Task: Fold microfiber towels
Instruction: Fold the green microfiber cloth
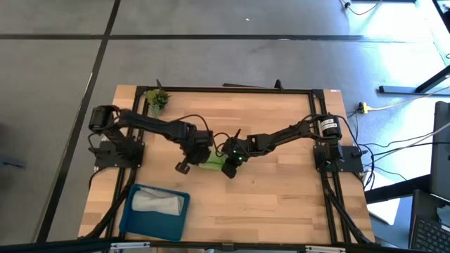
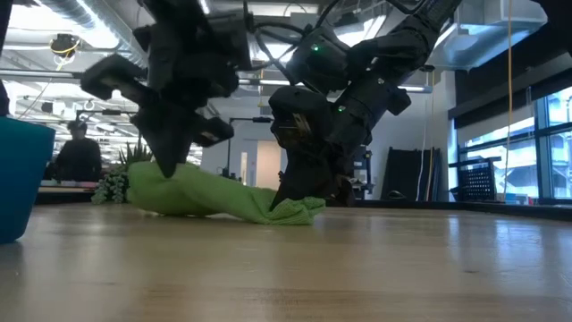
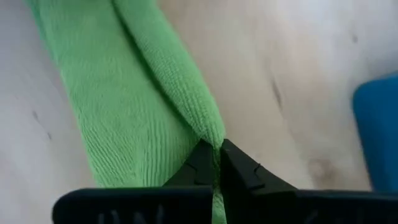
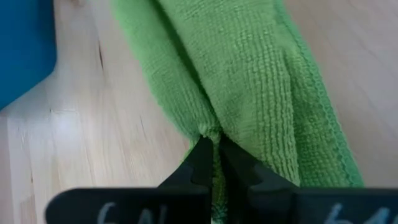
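1. The green towel [image 1: 213,162] lies mid-table as a narrow, rumpled strip, bunched along its length rather than spread flat. In the low view it sags onto the table [image 1: 281,197] between the two arms.
2. Its long axis runs roughly from one gripper to the other, so each arm has one end of the strip straight ahead of its own fingers.
3. The left gripper [image 3: 217,155] has its fingers pressed together on a fold of the green cloth at its end; the cloth runs away from the tips along the wood.
4. The right gripper [image 4: 214,152] pinches the other end the same way, fingers closed on a gather of fabric.
5. Neither arm is nearer: both already hold the towel. My judgement is that the next move depends on drawing the two ends apart along that axis, or lifting them together, to open the cloth before any fold.
6. The grey towel [image 1: 160,202] lies well apart, in the blue tray [image 1: 133,218] at the near left corner.
7. A small plant [image 1: 157,100] stands at the far left corner.
8. Pale marks show on the grippers' dark bodies in the wrist views, but they cannot be read; no brand or label is legible elsewhere.
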